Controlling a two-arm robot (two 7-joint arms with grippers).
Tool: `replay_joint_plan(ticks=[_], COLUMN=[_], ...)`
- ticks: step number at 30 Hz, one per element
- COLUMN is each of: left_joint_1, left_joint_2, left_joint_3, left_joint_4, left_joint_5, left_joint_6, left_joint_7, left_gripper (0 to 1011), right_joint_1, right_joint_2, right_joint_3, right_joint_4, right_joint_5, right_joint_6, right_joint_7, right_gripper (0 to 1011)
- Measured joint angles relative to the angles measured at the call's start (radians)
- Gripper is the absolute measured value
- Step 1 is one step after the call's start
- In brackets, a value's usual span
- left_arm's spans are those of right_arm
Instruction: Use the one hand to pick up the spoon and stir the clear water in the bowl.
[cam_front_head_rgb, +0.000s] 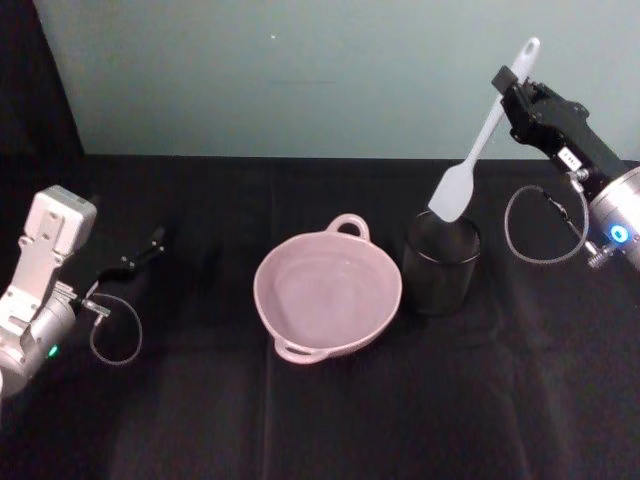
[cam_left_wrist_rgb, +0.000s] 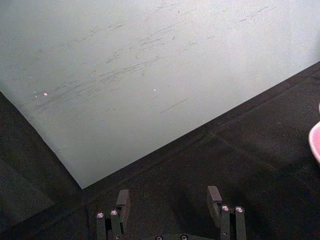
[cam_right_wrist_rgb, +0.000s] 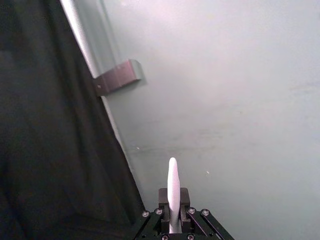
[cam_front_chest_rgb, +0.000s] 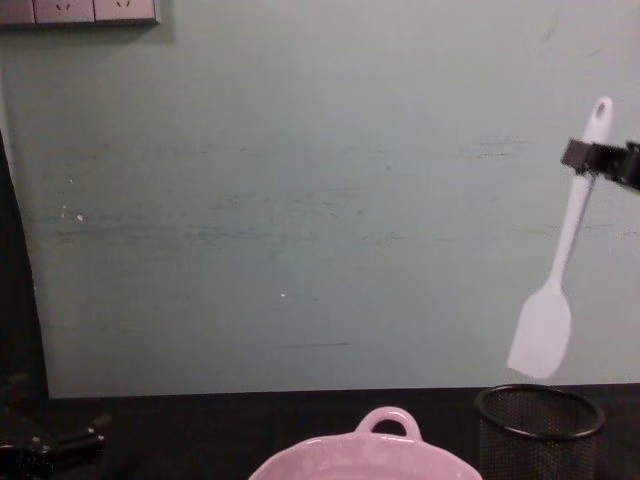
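Right claw (cam_front_head_rgb: 512, 84) pinches spoon (cam_front_head_rgb: 478, 148) near its handle tip, above mesh cup (cam_front_head_rgb: 441, 264); long lever, could swing and miss cup. Left claw (cam_left_wrist_rgb: 170, 207) spread, parked.

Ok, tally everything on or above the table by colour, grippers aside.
Pink: 1, the bowl
White: 1, the spoon, held in the right gripper above the cup
Black: 1, the wire-mesh cup
Total: 3

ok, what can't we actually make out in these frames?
- Clear water in the bowl: head view shows pink only, level unreadable.
- Bowl: cut off by the chest view's lower edge.
- Mesh cup contents: too dark.
- Spoon grip: right gripper hides the contact.
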Motion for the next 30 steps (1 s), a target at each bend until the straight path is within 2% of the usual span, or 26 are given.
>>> replay_joint_plan(ticks=[5, 18, 30], left_joint_1=[0.0, 0.0, 0.0], left_joint_2=[0.0, 0.0, 0.0], left_joint_3=[0.0, 0.0, 0.0], left_joint_4=[0.0, 0.0, 0.0], left_joint_5=[0.0, 0.0, 0.0], left_joint_6=[0.0, 0.0, 0.0], left_joint_7=[0.0, 0.0, 0.0], left_gripper=[1011, 1011, 1011], right_joint_1=[0.032, 0.075, 0.086], right_joint_2=[0.005, -0.007, -0.005], right_joint_3=[-0.005, -0.054, -0.091], right_joint_4=[0.095, 0.253, 0.323], right_joint_5=[0.052, 0.107, 0.134], right_joint_6=[0.016, 0.019, 0.011], right_joint_7=[0.022, 0.067, 0.081], right_gripper=[120, 120, 119])
